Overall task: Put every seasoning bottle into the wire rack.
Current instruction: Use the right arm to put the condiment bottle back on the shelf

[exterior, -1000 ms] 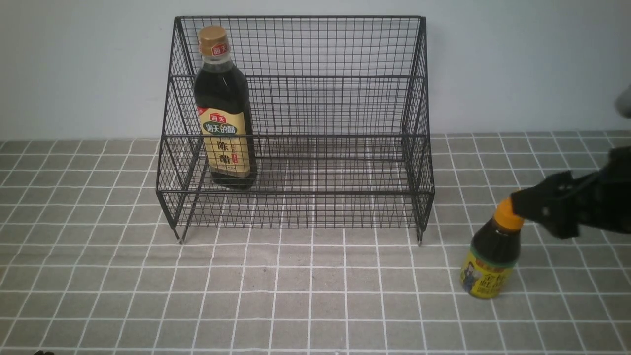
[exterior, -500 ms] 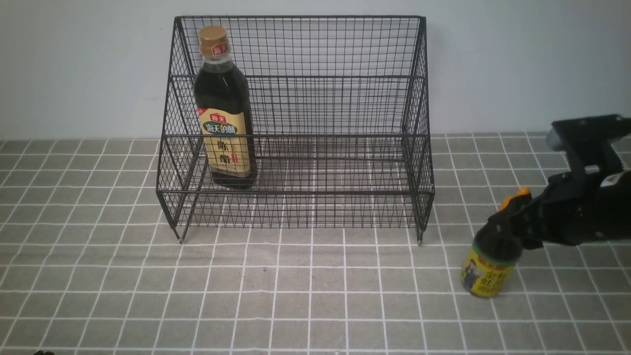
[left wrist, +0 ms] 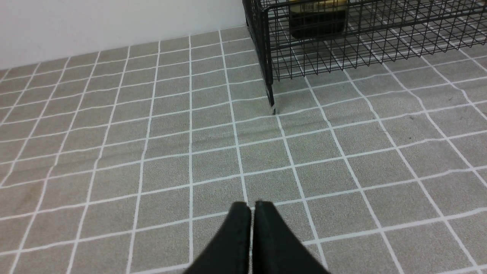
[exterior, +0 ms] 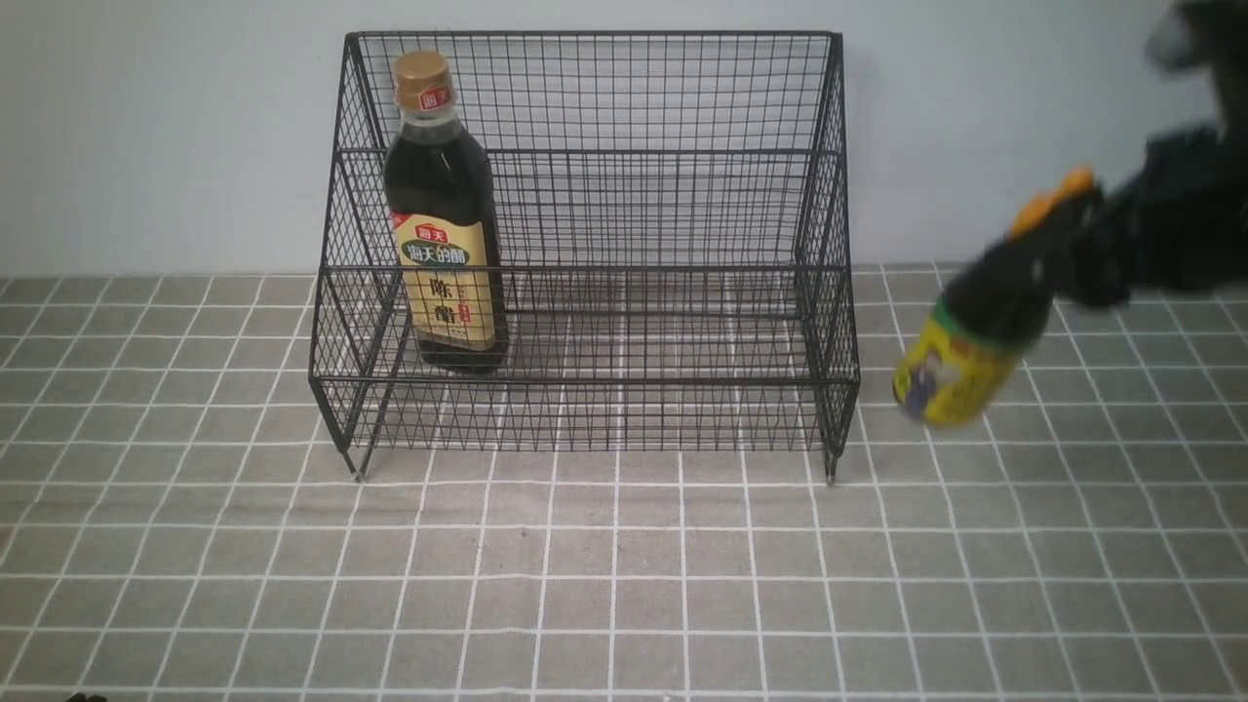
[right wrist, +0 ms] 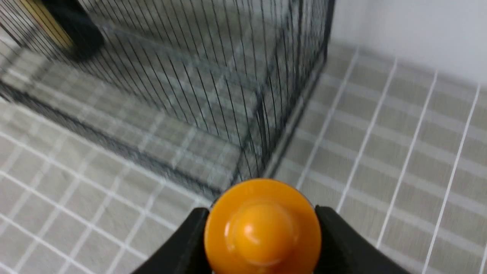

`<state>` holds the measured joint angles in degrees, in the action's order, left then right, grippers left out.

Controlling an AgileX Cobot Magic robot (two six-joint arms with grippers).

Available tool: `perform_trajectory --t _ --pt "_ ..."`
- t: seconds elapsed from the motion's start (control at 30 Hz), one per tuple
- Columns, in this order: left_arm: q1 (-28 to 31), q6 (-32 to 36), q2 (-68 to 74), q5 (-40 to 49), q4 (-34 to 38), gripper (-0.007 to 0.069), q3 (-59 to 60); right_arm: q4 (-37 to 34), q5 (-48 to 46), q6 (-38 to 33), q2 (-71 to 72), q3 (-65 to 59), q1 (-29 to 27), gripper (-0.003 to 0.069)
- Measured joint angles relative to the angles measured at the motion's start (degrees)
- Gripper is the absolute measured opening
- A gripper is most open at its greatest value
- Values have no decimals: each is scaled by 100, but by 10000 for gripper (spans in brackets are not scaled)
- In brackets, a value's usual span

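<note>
The black wire rack [exterior: 585, 244] stands at the back centre. The tall bottle [exterior: 444, 214] with the gold cap and beige-green label stands upright in the rack's lower tier, at its left end. My right gripper [exterior: 1072, 239] is shut on the neck of the short bottle [exterior: 965, 336] with the yellow label and holds it tilted in the air, right of the rack. Its orange cap [right wrist: 262, 228] sits between the jaws in the right wrist view. My left gripper [left wrist: 251, 207] is shut and empty, low over the cloth, out of the front view.
A grey checked cloth [exterior: 624, 585] covers the table. A pale wall rises right behind the rack. The rack's front left leg [left wrist: 271, 102] and the tall bottle's base [left wrist: 317, 19] show in the left wrist view.
My right gripper closed on the short bottle's neck and lifted it off the cloth, up and tilted, beside the rack's right end. The left gripper and tall bottle have not moved.
</note>
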<state>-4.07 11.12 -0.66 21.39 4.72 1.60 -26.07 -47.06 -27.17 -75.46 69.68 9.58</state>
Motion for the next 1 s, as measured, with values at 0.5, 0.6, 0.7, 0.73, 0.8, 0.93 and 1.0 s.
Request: perform_trajectory --t 0.5,0.6,0.7,0.73,0.8,0.93,1.0 --pt "0 0 0 0 -5 -7 0 14 348 -339 -1529 1512 1363 311" --pt "0 0 0 0 -6 -7 0 61 392 -353 -1964 1638 1397 311" --pt "0 0 0 0 -11 -7 0 97 426 -353 -2110 1648 1397 311" --pt "0 0 0 0 -11 -7 0 163 432 -353 -2236 1659 1397 311" --pt "0 0 0 0 -11 -7 0 286 429 -353 -2413 1671 1397 311" --pt "0 0 0 0 -11 -7 0 383 410 -353 -2640 1675 1397 311" --pt "0 0 0 0 -11 -7 0 426 360 -338 -2750 1683 1397 311"
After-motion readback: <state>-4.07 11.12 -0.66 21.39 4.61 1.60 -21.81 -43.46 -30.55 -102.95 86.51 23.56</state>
